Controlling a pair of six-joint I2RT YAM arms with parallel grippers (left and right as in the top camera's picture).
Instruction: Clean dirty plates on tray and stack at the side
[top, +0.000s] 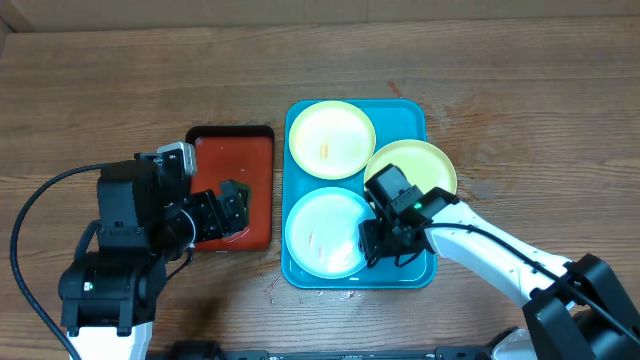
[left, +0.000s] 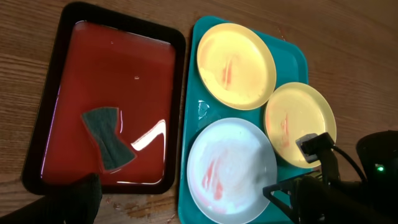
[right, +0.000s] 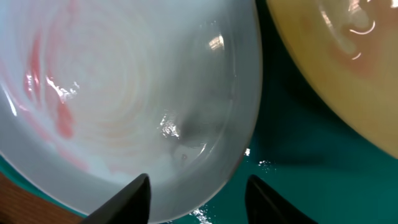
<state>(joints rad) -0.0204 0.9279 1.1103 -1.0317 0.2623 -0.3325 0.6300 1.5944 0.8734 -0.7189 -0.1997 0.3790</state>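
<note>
Counting three plates, all three sitting on the one turquoise tray (top: 408, 118) and each carrying reddish smears. Counting also two grippers, one smaller black-rimmed red tray (top: 235, 150) and one grey-green sponge (left: 109, 140), everything resting on a wooden table (top: 100, 80).

Straddling the rim of the whitish plate (top: 320, 230) with the right gripper (right: 198, 180): placing one finger over the plate's inside and the other over the bare tray floor just outside it. Standing with the jaws partly apart and leaving a gap on either side of the rim, so not clamping the plate yet. Not showing clearly whether either fingertip is touching it.

Finding the whitish plate directly beneath this gripper. Finding the yellow-green plate (top: 420, 165) just beside the outer finger, lapping over the tray's rim on that side. Finding the pale yellow plate (top: 331, 139) farther off, beyond the whitish one, at the tray's far end.

Hanging the left gripper (top: 230, 208) over the near end of the black-rimmed red tray, spreading its jaws wide and grasping nothing. Finding the sponge lying flat on the red floor just ahead of this gripper, apart from its fingers, and the turquoise tray just beside it on its right.
</note>
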